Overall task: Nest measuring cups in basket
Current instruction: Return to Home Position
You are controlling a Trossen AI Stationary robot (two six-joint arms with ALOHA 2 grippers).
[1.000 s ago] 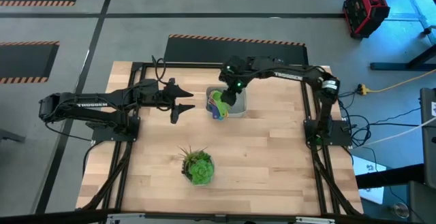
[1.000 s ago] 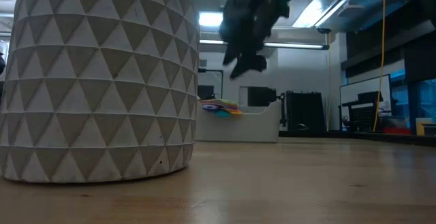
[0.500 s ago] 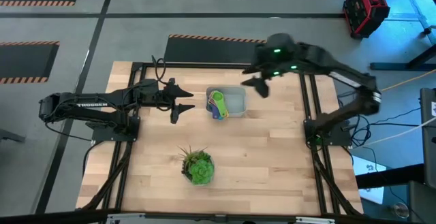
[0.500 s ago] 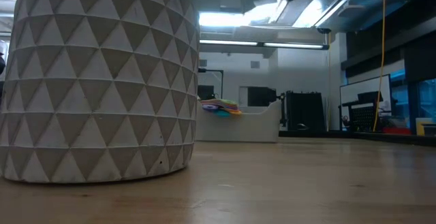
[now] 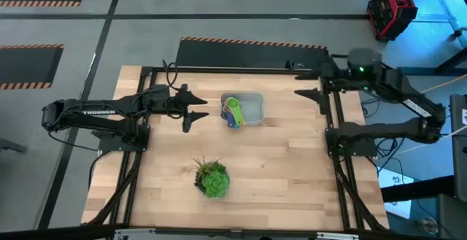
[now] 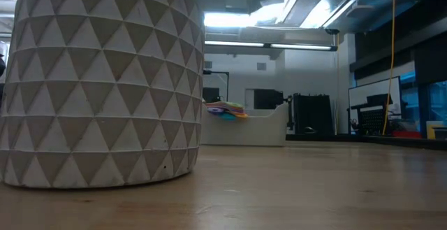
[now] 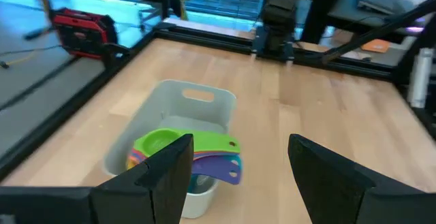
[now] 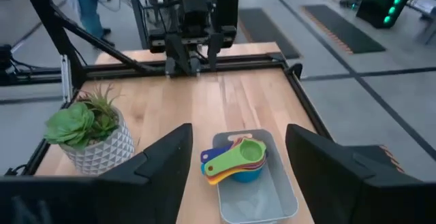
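Status check, nesting job. Measuring cups (image 8: pixel 237 159) sit as one stack inside the basket (image 5: pixel 254 103), at the end nearer the left arm, green cup on top. Purple, blue, yellow and pink edges show beneath. Can't confirm the full no. of cups, since the lower ones are hidden by those above. Handles fan out toward one long side of the basket; can't tell whether they rest on the rim. Basket stands mid-tabletop (image 5: pixel 284 167) toward the far edge, upright, nothing else in it as far as seen. No loose cup found anywhere on the wood in the high view. Low view agrees: stack tops peek above the basket wall, w/ the potted plant (image 5: pixel 211 179) close to that camera and well apart from the basket. Left claw (image 5: pixel 195 113) hovers just beside the basket on its own side, fingers spread wide, holding nothing. Right claw (image 5: pixel 312 98) hangs by the far right rail of the frame, well apart from the basket, fingers also wide, nothing between them. Assessment: nesting and placing appear done, approx. complete. What's outstanding, in my judgement, is only parking: right arm looks most of the way to rest, and left arm is stretched out well above the tabletop beside the basket.
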